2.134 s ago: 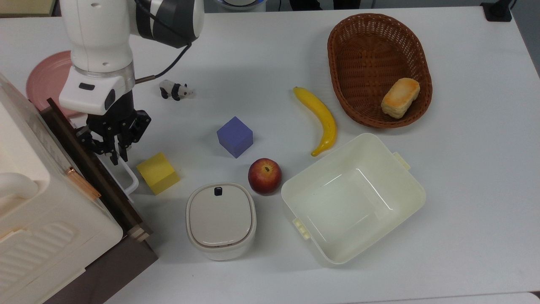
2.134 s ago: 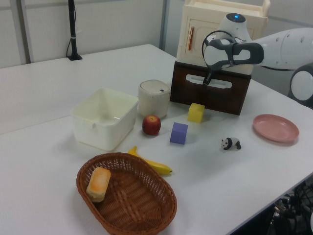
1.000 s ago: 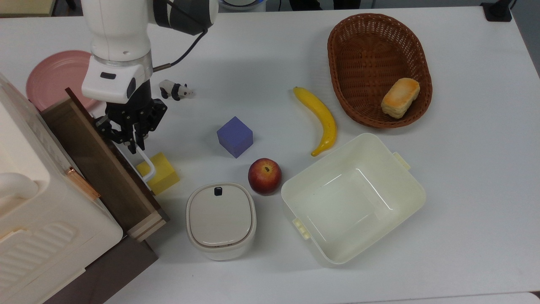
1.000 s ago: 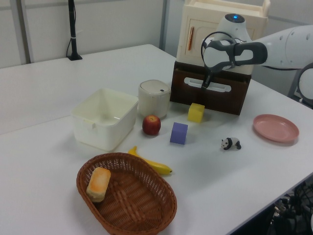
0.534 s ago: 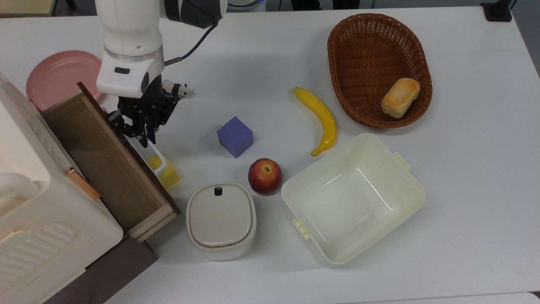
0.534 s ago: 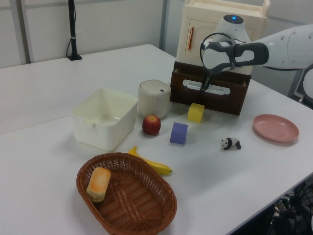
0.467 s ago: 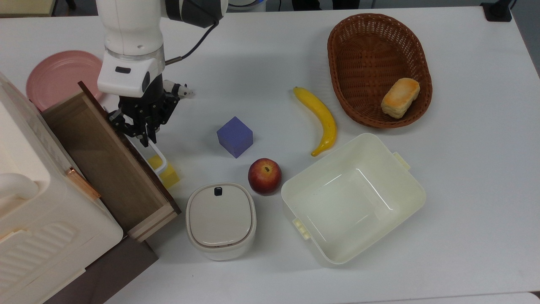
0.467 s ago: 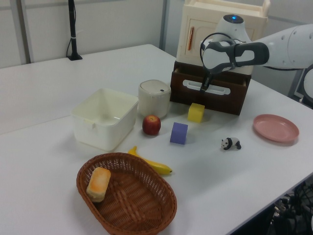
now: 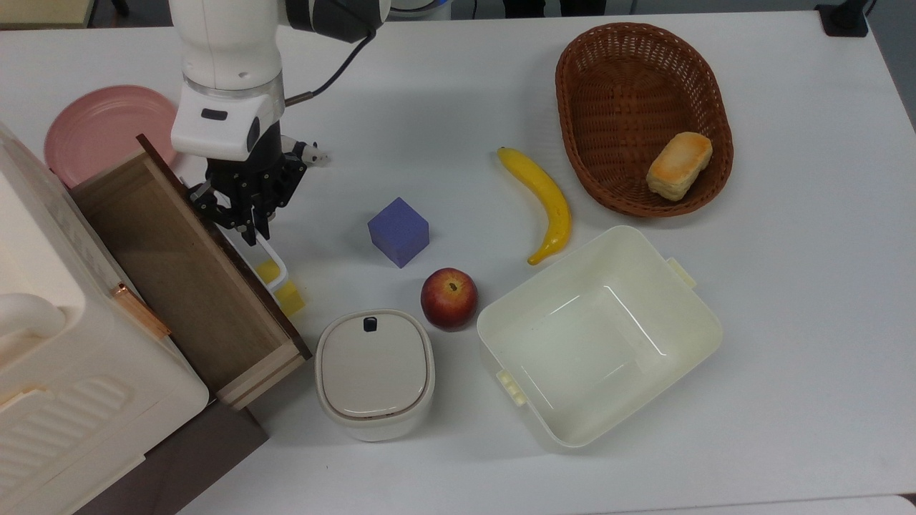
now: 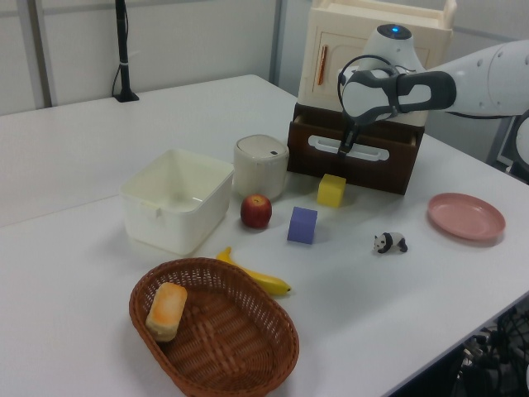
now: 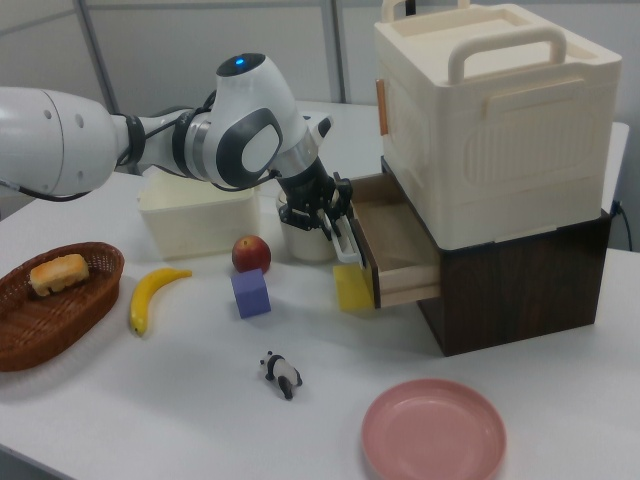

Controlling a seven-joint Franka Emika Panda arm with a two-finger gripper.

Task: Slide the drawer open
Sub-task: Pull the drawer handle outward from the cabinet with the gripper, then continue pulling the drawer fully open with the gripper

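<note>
the drawer (image 9: 179, 272) sits pulled partway out of a dark brown cabinet (image 11: 520, 280) that carries a cream plastic box (image 11: 490, 110) on top. its front panel is dark brown, its inside light wood, bare as far as the top view sees in, with pale layered edges at the side joints. a white bar handle (image 9: 268, 259) runs along the front. the hand (image 9: 247, 230) is closed on the upper end of this handle in the top view, its black fingers either side of the bar.

just beside the drawer front lies a yellow block (image 9: 290, 297), partly under the handle in the top view. a lidded cream pot (image 9: 374, 372) stands near the drawer's lower corner in the top view. a pink plate (image 9: 100, 136) lies beside the drawer's upper corner there, and a small panda figure (image 10: 388, 242) lies near the hand.

the worktop (image 9: 458, 93) is plain white. in the left view, pale wall panels and a black stand (image 10: 124, 50) rise behind it.
</note>
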